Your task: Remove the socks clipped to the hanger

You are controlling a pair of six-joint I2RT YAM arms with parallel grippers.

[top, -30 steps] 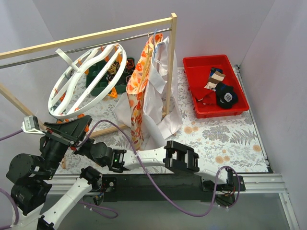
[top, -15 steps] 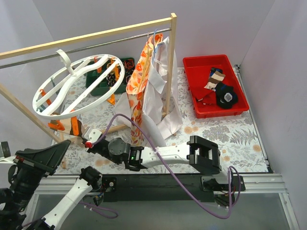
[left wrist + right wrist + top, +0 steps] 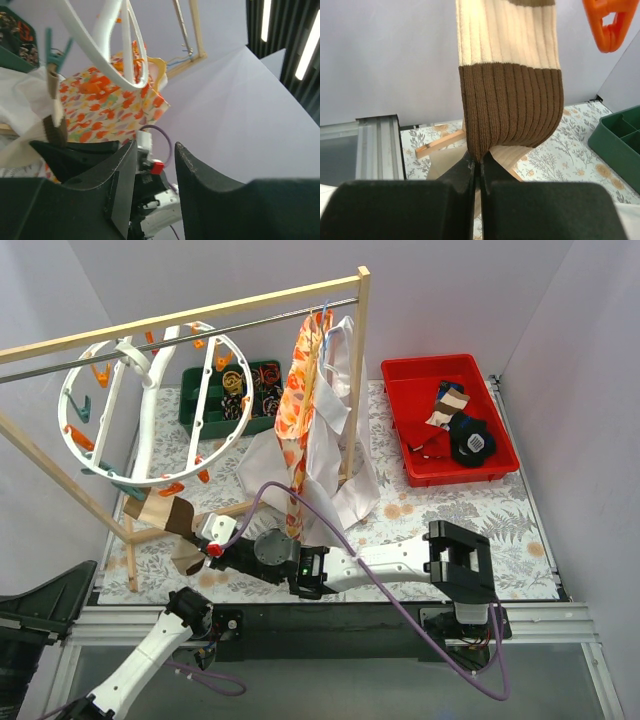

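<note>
Tan-brown sock [image 3: 510, 120] pinched in right pincer [image 3: 479, 164] — left pincer [image 3: 155, 150] spread, floral garment [image 3: 298, 400] beside hanger [image 3: 143, 430]

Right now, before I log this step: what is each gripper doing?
Left gripper: open, holding nothing.
Right gripper: closed on the brown end of the tan-and-brown sock.
</note>
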